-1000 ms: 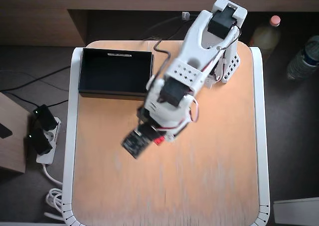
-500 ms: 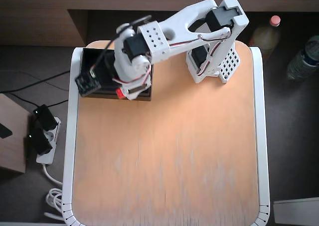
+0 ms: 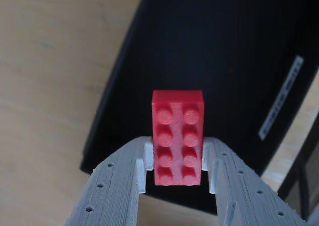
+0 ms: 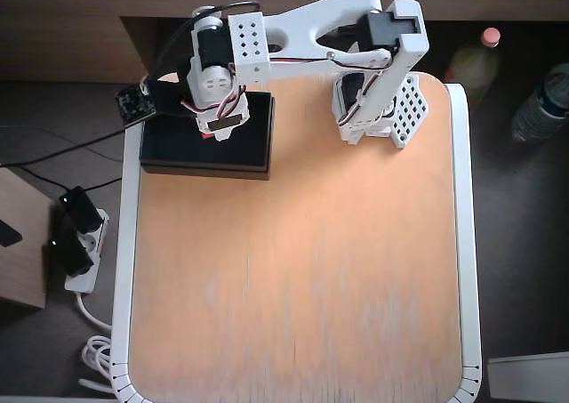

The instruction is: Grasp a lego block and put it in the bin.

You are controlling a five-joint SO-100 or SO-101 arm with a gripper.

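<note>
Brick [image 3: 178, 138] pinched in hand [image 3: 175, 173] above bin [image 3: 214, 51].

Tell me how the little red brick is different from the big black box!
The lego block is bright red; the bin is black. The block is far smaller than the bin. The block has round studs on top, while the bin is a hollow box with low walls and a white label strip. The block is pinched in the gripper above the bin, which sits on the table. Both are rectangular.
</note>
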